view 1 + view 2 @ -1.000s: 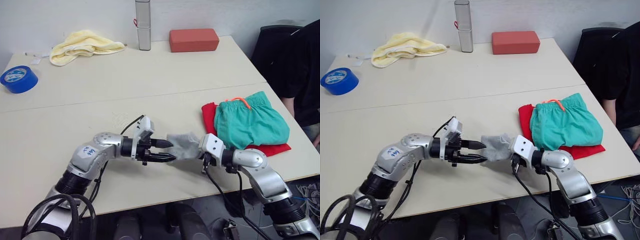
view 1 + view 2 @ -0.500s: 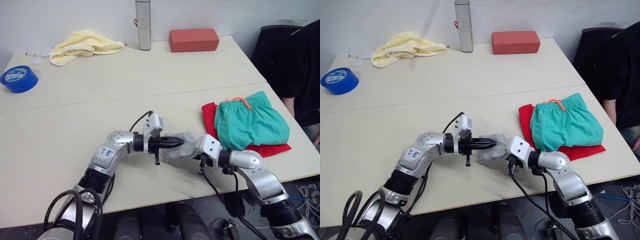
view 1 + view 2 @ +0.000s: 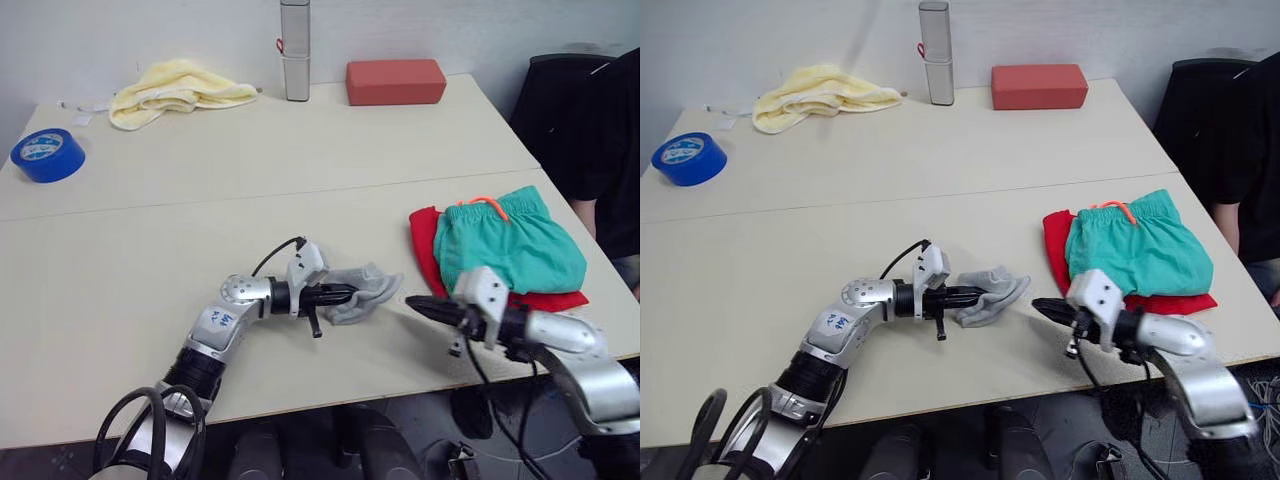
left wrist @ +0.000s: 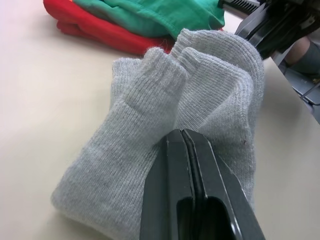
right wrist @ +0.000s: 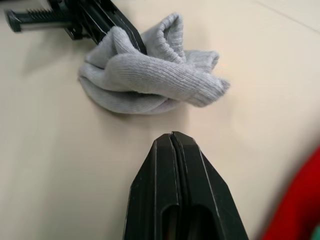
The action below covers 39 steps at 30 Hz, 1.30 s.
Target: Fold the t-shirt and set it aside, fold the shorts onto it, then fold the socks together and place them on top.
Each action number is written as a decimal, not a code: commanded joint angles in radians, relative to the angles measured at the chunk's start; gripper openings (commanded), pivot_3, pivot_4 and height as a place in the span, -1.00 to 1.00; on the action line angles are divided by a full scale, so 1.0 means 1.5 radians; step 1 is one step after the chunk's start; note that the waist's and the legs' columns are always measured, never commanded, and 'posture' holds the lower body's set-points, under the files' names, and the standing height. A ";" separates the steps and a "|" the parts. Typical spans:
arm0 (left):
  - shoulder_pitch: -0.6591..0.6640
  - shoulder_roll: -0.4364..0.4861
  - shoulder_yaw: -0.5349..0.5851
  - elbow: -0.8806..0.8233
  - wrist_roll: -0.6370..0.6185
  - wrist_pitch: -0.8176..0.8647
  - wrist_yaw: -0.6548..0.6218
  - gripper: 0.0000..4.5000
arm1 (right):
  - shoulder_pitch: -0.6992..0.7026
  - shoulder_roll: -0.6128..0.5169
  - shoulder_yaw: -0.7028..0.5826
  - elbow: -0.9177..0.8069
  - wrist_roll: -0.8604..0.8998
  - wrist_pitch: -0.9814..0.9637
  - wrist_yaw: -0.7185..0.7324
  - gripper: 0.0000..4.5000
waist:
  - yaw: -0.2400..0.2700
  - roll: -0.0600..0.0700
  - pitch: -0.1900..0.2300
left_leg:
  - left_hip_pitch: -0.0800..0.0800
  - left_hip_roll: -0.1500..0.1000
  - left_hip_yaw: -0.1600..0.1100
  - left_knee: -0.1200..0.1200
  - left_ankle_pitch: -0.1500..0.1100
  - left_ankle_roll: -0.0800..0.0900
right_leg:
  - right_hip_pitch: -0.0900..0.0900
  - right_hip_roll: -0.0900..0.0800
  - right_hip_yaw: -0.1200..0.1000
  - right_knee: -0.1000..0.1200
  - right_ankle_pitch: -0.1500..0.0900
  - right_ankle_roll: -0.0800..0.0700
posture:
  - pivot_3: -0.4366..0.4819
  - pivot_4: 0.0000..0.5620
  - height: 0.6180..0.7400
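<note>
The soft, floppy socks [image 3: 358, 293] lay bunched on the surface left of the shorts [image 3: 510, 246], pinched in the closed left gripper [image 3: 340, 294], the right gripper [image 3: 420, 304] shut, empty, nearby.

**Q:** Anything readable on my feed right now? Labels, brands, numbers?

**A:** Honestly, not much. I see a small blue-and-white sticker on the left forearm [image 3: 222, 320], but the marks on it are too tiny for me to make out. The blue tape roll [image 3: 47, 155] has a pale printed label on its top face, same story, can't read a word. No legible text elsewhere.
</note>
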 commanded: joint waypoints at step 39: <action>-0.018 -0.007 0.096 0.012 -0.004 -0.063 -0.002 -1.00 | -0.135 0.056 0.080 0.059 0.109 -0.043 -0.007 -0.84 | -0.015 -0.001 0.001 | -0.001 -0.001 0.001 0.004 0.003 0.002 | 0.000 -0.002 0.001 0.001 0.005 0.001 | -0.05 -0.47 1.00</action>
